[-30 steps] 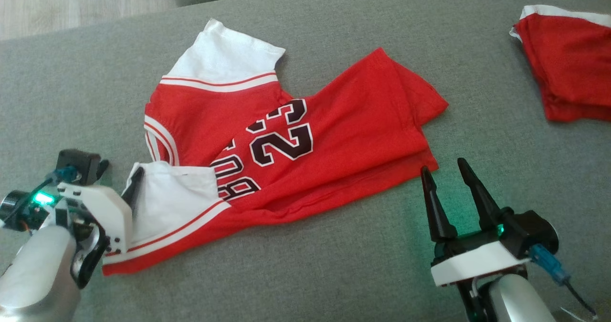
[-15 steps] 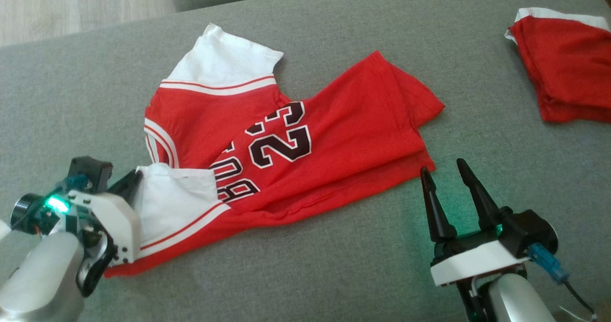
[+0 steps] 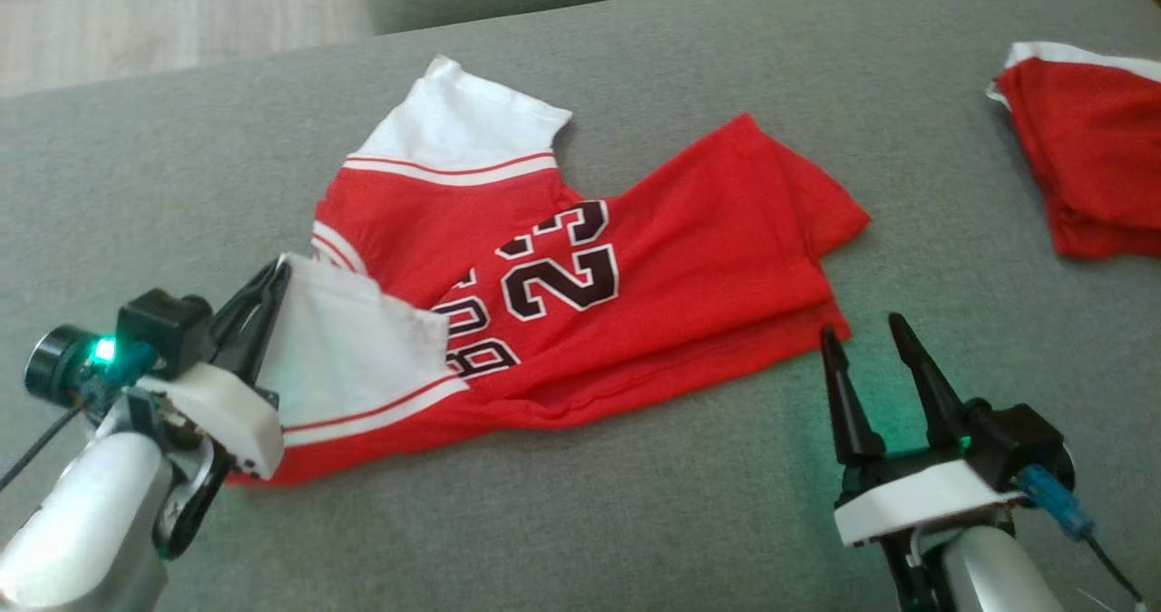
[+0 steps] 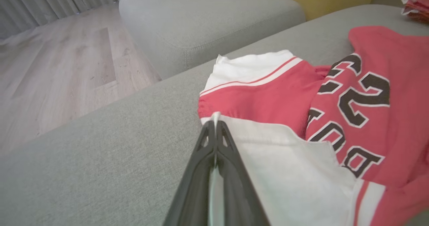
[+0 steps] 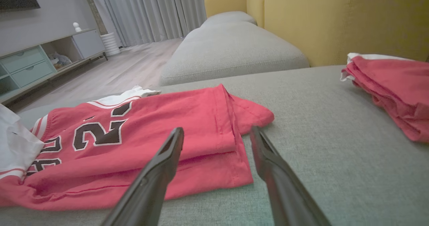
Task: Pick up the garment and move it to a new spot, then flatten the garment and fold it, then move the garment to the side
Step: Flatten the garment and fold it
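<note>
- The grey cushion (image 3: 635, 521) is the work surface, with bare room around the garment for spreading it. The left wrist view adds the wooden floor (image 4: 67, 68) beyond the cushion's edge, so the pinched side lies away from the drop
- The garment (image 3: 707, 231), a red jersey numbered 23, lies mid-cushion between the two arms, doubled over itself and askew (my judgement: flattening is in hand, folding not yet begun). The right wrist view shows stacked layers at its near hem (image 5: 214, 165), which from the head camera read as one flat band
- A second red cloth (image 3: 1097, 177) sits well apart at the far right, probably parked out of the way. The right wrist view sets it before a yellow backrest (image 5: 335, 25)
- The white sleeve (image 3: 354, 358) nearest the left arm tents up off the cushion, because its corner is held aloft
- The right gripper (image 3: 862, 325) hovers just beside the hem's corner, fingers spread and holding nothing, seemingly placed to take that corner
- The left gripper (image 3: 275, 272) is clamped on the sleeve's corner. The left wrist view shows its fingers (image 4: 231, 159) pressed together with a sliver of white cloth between them, a detail too small to judge from the head view
</note>
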